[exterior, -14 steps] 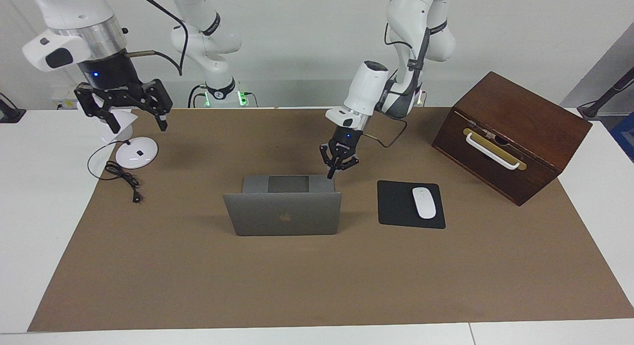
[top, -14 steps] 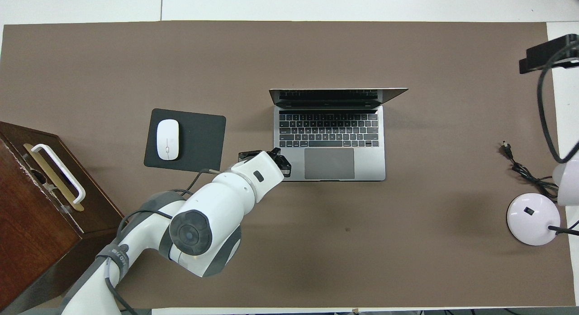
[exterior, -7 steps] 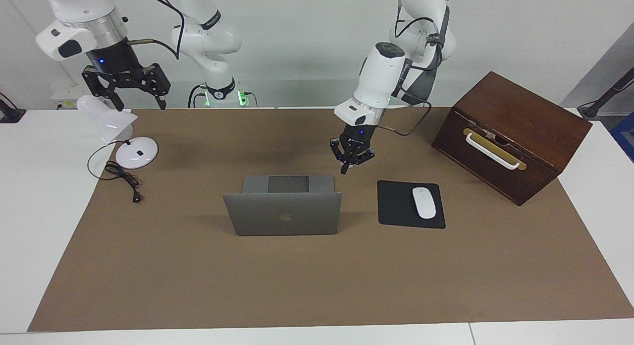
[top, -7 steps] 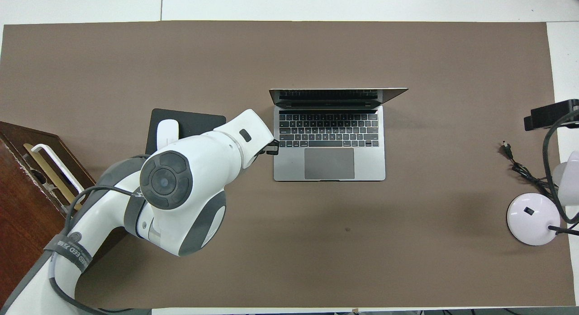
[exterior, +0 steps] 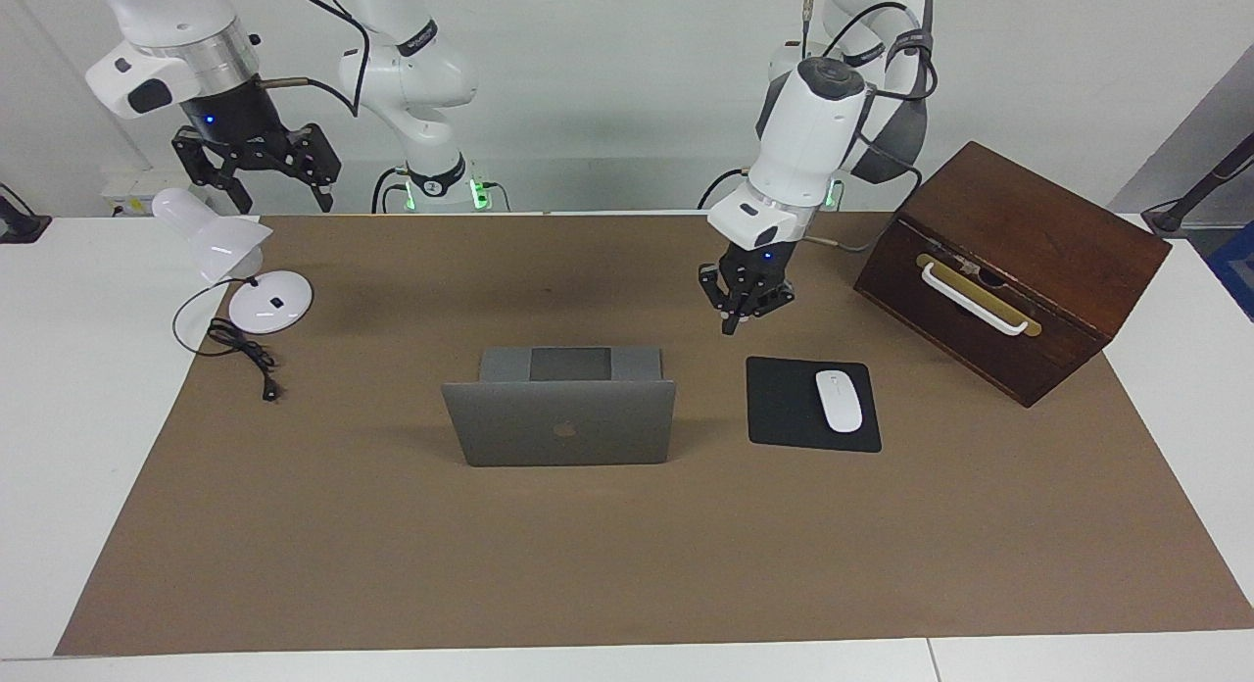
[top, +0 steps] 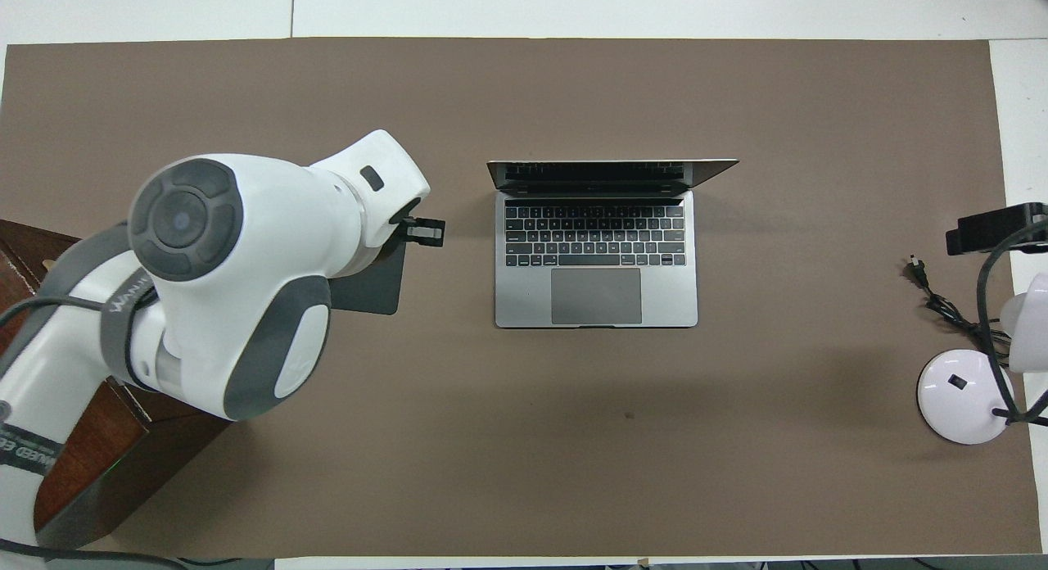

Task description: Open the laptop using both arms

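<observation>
The silver-grey laptop (exterior: pixel 558 422) stands open in the middle of the brown mat, its lid upright with the apple logo showing in the facing view. The overhead view shows its keyboard deck (top: pixel 596 259) and dark trackpad. My left gripper (exterior: pixel 729 324) hangs shut in the air beside the laptop, over the mat at the mouse pad's edge nearer the laptop, holding nothing. Only its tip (top: pixel 426 231) shows under the big white left arm in the overhead view. My right gripper (exterior: pixel 282 208) is open and empty, raised high over the white lamp at the right arm's end.
A black mouse pad (exterior: pixel 789 405) with a white mouse (exterior: pixel 839 400) lies beside the laptop toward the left arm's end. A dark wooden box (exterior: pixel 1009 270) with a white handle stands past it. A white desk lamp (exterior: pixel 260 295) and its black cable (exterior: pixel 245 354) sit at the right arm's end.
My left gripper has risen from near the laptop deck's corner and swung toward the mouse pad, still shut. The right gripper has sunk a little and drawn back toward its base. The laptop has not moved.
</observation>
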